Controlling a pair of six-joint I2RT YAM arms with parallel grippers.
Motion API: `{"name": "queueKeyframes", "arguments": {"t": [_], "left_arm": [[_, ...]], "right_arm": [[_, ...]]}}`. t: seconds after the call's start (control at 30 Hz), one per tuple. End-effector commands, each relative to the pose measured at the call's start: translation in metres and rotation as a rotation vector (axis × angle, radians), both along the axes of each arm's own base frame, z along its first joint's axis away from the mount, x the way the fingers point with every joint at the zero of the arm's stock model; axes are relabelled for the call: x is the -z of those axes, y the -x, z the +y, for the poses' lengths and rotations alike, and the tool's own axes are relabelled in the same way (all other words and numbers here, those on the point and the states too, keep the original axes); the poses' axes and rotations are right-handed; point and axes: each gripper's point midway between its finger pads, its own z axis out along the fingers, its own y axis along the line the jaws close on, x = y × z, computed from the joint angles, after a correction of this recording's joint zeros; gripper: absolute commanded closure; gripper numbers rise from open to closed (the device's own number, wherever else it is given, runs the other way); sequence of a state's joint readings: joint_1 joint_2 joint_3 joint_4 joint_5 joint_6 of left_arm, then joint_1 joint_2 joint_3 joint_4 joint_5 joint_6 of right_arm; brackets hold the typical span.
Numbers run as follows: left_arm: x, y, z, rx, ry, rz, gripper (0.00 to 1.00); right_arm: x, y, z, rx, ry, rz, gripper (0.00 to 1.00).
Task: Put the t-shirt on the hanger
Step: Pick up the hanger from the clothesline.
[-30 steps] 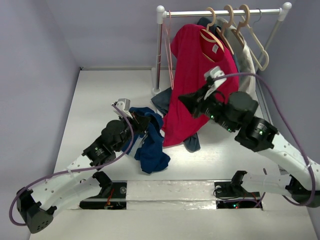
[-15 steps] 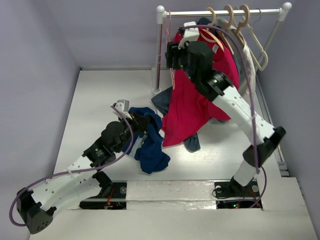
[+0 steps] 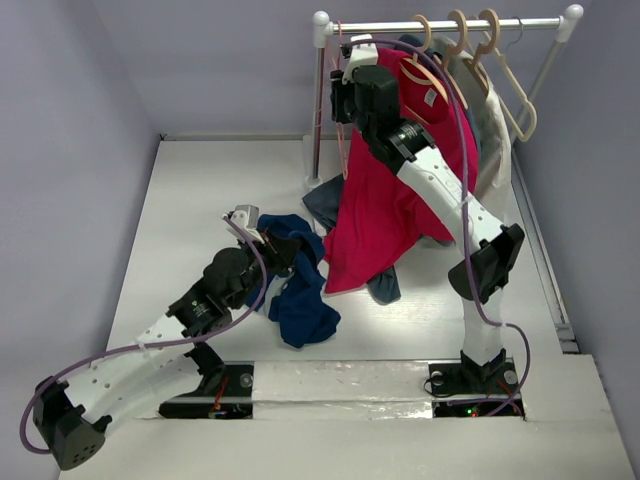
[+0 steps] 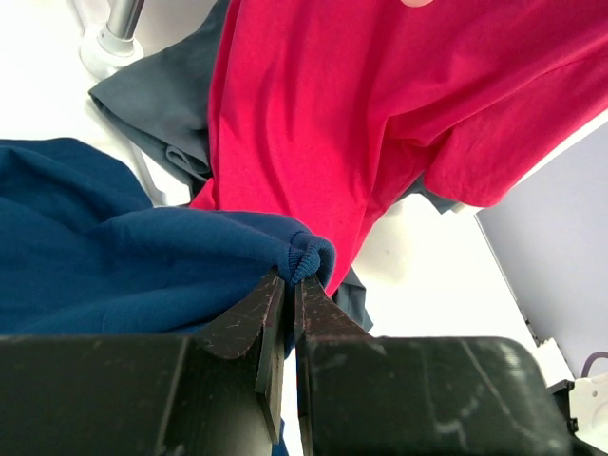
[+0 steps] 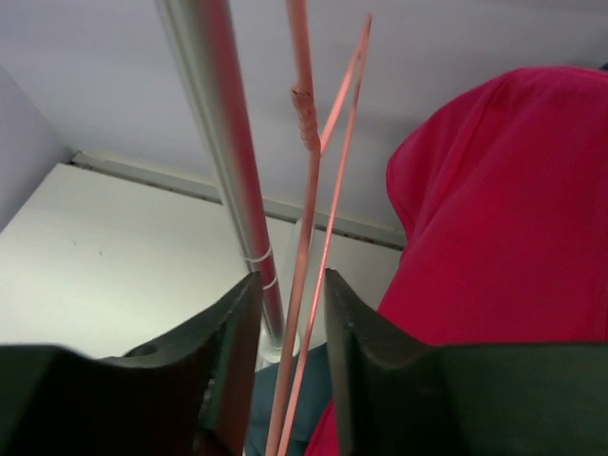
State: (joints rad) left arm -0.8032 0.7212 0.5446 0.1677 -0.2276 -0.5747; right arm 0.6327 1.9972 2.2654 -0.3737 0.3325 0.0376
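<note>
The left arm lies low, stretched from its base at 7 o'clock in the overhead view toward 1 o'clock. Its wrist is level, and the left gripper [image 4: 283,285] is pinched tight on a fold of the t-shirt [image 4: 114,247]. The right arm rises steeply from its base at 5 o'clock, elbow bent, forearm reaching toward 11 o'clock. The right gripper [image 5: 290,285] is raised high, its jaws parted either side of the hanger [image 5: 305,104].

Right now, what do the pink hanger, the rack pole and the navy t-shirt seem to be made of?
The hanger: probably coated wire, thin, matte pink, with a twisted joint. The rack pole: likely metal, smooth with a silvery sheen. The t-shirt: soft knit fabric, perhaps cotton; it folds loosely and has a rolled hem.
</note>
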Motion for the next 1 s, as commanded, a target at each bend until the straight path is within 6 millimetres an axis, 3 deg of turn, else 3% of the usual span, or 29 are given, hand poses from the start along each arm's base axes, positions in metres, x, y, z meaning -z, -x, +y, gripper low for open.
{"name": "queueKeyframes", "arguments": {"t": [0.0, 0.13, 0.17, 0.23, 0.5, 0.67, 0.7, 0.73, 0.9, 0.93, 0.97], "left_arm": [[-0.020, 0.002, -0.002, 0.011, 0.061, -0.051, 1.00], [-0.019, 0.002, -0.002, 0.013, 0.057, -0.053, 1.00], [-0.018, 0.002, -0.002, 0.013, 0.056, -0.052, 1.00], [-0.018, 0.002, -0.002, 0.012, 0.057, -0.053, 1.00], [-0.023, -0.002, 0.000, -0.010, 0.050, -0.061, 1.00], [-0.028, -0.007, -0.002, -0.017, 0.045, -0.071, 1.00], [-0.029, -0.008, -0.003, -0.018, 0.044, -0.073, 1.00], [-0.029, -0.009, -0.003, -0.021, 0.037, -0.073, 1.00], [-0.041, -0.015, -0.001, -0.048, 0.024, -0.095, 1.00], [-0.040, -0.017, -0.001, -0.052, 0.017, -0.094, 1.00], [-0.042, -0.018, -0.001, -0.057, 0.016, -0.098, 1.00]], "right_arm": [[-0.027, -0.007, -0.009, 0.022, -0.034, -0.071, 0.64], [-0.028, -0.008, -0.007, 0.017, -0.035, -0.080, 0.84], [-0.030, -0.008, -0.008, 0.020, -0.036, -0.086, 0.94], [-0.039, -0.005, -0.011, 0.026, -0.052, -0.109, 1.00], [-0.091, 0.020, -0.030, 0.034, -0.140, -0.234, 1.00], [-0.087, 0.031, -0.041, 0.046, -0.129, -0.219, 1.00], [-0.069, 0.030, -0.041, 0.050, -0.114, -0.191, 1.00], [-0.079, 0.038, -0.047, 0.052, -0.134, -0.213, 1.00], [-0.056, 0.052, -0.054, 0.050, -0.139, -0.167, 1.00], [-0.039, 0.053, -0.054, 0.049, -0.126, -0.138, 1.00], [-0.045, 0.061, -0.060, 0.049, -0.143, -0.151, 1.00]]}}
